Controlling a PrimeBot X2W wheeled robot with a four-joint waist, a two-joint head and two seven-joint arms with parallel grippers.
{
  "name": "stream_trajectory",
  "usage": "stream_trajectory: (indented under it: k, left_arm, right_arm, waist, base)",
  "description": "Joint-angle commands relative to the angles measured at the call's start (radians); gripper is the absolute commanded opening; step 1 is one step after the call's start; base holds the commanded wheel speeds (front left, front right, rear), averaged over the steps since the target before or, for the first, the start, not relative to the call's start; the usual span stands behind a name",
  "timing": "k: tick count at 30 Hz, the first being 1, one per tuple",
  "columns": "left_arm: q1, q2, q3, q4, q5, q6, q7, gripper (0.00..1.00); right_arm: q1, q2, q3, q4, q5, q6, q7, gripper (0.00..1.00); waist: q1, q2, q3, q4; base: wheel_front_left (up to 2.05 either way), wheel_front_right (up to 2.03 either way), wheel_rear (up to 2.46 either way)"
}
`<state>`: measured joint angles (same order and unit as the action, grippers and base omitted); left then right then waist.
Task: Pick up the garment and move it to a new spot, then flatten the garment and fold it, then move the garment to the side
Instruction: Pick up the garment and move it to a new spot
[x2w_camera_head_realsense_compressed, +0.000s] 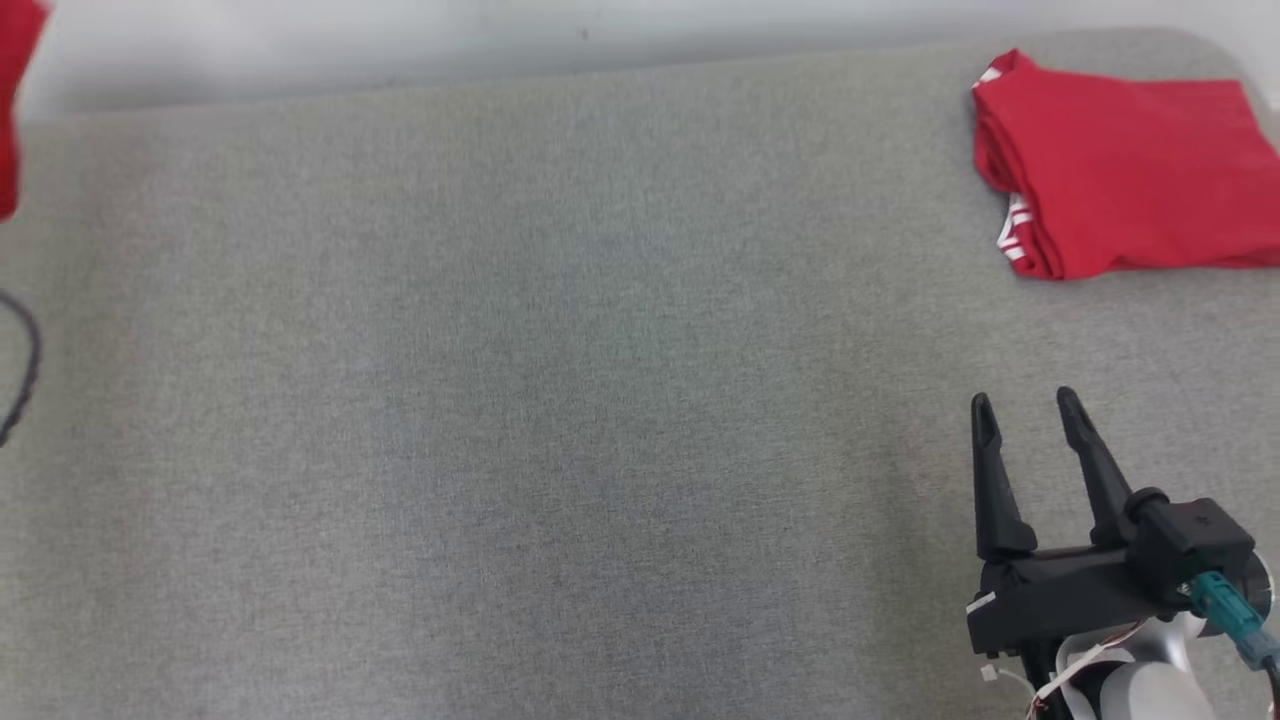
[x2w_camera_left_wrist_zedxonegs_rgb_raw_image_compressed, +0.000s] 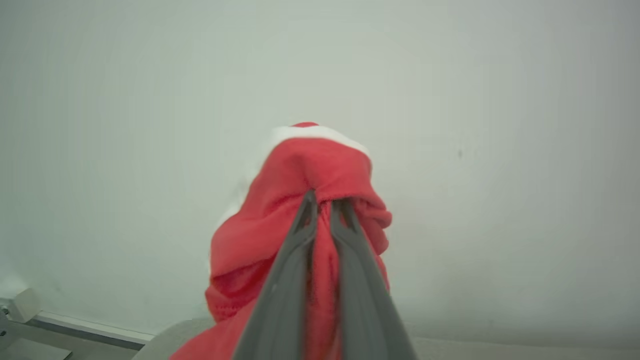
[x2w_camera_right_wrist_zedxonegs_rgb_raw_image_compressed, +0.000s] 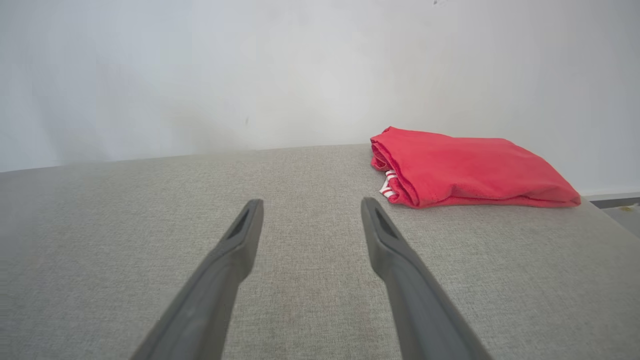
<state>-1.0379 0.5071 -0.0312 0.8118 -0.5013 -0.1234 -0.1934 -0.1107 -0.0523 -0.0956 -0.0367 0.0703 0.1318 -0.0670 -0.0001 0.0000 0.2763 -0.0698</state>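
Noted left gripper (x2w_camera_left_wrist_zedxonegs_rgb_raw_image_compressed: 325, 207) pinched nearly shut on a bunched fold of the red garment (x2w_camera_left_wrist_zedxonegs_rgb_raw_image_compressed: 300, 170), white trim at its top, cloth lifted above the far left edge of the grey table (x2w_camera_head_realsense_compressed: 600, 400). Found right gripper (x2w_camera_head_realsense_compressed: 1025, 405) spread wide, holding nothing, hovering over the table's near right part. Logged folded red cloth (x2w_camera_head_realsense_compressed: 1130, 170) with white stripes lying on the table's far right corner, well apart from right gripper
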Motion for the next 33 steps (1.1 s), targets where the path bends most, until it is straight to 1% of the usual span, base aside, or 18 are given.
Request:
stream_trajectory:
  k: [1,4,7,11,17,18,19,25,29,33]
  left_arm:
    - [-0.015,-0.016,-0.018,-0.043,0.003,-0.002,-0.002,0.0]
    - [-0.027,-0.048,-0.048,-0.147,0.006,-0.003,0.017,0.0]
    - [-0.021,-0.095,-0.074,-0.254,-0.002,0.009,0.045,0.0]
    - [0.01,-0.164,-0.11,-0.394,-0.009,0.039,0.081,0.0]
    - [0.085,-0.274,-0.184,-0.534,-0.025,0.074,0.135,0.0]
    - [0.106,-0.291,-0.203,-0.543,-0.017,0.08,0.144,0.0]
    - [0.125,-0.302,-0.226,-0.555,-0.006,0.076,0.152,0.0]
    - [0.259,-0.373,-0.312,-0.555,-0.02,0.079,0.165,0.0]
    - [0.359,-0.391,-0.352,-0.517,-0.021,0.08,0.144,0.0]
    - [0.447,-0.405,-0.394,-0.421,-0.022,0.071,0.127,0.0]
  right_arm:
    - [0.014,0.004,0.004,0.009,0.013,-0.003,-0.009,1.0]
    - [0.016,0.003,0.009,0.026,0.026,-0.003,-0.021,1.0]
    - [0.019,0.003,0.017,0.047,0.039,-0.003,-0.033,1.0]
    - [0.019,0.004,0.025,0.071,0.054,-0.003,-0.049,1.0]
    - [0.017,0.004,0.032,0.096,0.065,-0.003,-0.066,1.0]
    - [0.018,0.004,0.03,0.098,0.066,-0.003,-0.067,1.0]
    - [0.019,0.003,0.033,0.102,0.069,-0.003,-0.067,1.0]
    - [0.019,0.003,0.038,0.115,0.078,-0.003,-0.079,1.0]
    - [0.015,0.004,0.044,0.12,0.083,-0.003,-0.083,1.0]
    - [0.01,0.004,0.047,0.122,0.086,-0.003,-0.086,1.0]
  waist:
    - [0.0001,0.0,-0.035,-0.01]
    - [0.0001,0.0,-0.052,-0.028]
    - [0.0001,0.0,-0.067,-0.054]
    - [0.0001,0.0,-0.08,-0.091]
    - [0.0001,0.0,-0.094,-0.15]
    - [0.0001,0.0,-0.095,-0.157]
    - [0.0001,0.0,-0.095,-0.167]
    - [0.0001,0.0,-0.094,-0.212]
    - [0.0001,0.0,-0.083,-0.232]
    - [0.0001,0.0,-0.069,-0.24]
  base:
    - [0.0,0.0,0.0]
    - [0.0,0.0,0.0]
    - [0.0,0.0,0.0]
    - [0.0,0.0,0.0]
    - [0.0,0.0,0.0]
    - [0.0,0.0,0.0]
    - [0.0,0.0,0.0]
    - [0.0,0.0,0.0]
    - [0.0,0.0,0.0]
    - [0.0,0.0,0.0]
